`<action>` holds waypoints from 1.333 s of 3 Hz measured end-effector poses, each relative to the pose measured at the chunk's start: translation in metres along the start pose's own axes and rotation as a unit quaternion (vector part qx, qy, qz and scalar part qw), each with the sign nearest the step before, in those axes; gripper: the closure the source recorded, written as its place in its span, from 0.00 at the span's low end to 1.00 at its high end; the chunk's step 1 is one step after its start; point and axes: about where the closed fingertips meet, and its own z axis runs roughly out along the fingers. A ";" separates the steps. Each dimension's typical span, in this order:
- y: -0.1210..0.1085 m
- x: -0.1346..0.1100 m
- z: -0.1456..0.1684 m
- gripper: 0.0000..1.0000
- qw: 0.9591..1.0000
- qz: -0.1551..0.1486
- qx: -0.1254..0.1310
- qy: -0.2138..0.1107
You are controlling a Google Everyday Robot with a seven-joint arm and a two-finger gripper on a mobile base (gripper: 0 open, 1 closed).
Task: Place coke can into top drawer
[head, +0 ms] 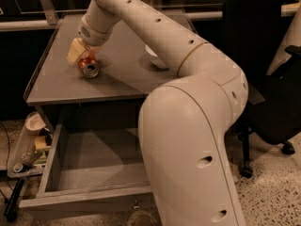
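Pincer [82,57] low on tabletop [122,76], against coke can [89,67] lying just under it; clamped or not, cannot tell. Can likely light, thin-walled, slick: take mid-body. Top drawer [94,157] open, well below pincer.

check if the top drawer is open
Open: top drawer pulled out, inside visible. End effector at the coke can on the cabinet top.

The cream arm [188,65] has thick rounded segments dotted with dark holes. Its yellowish claw [80,57] is over the desk [117,79], left side.
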 end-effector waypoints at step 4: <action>0.009 0.011 -0.013 1.00 1.000 -0.016 0.011 0.012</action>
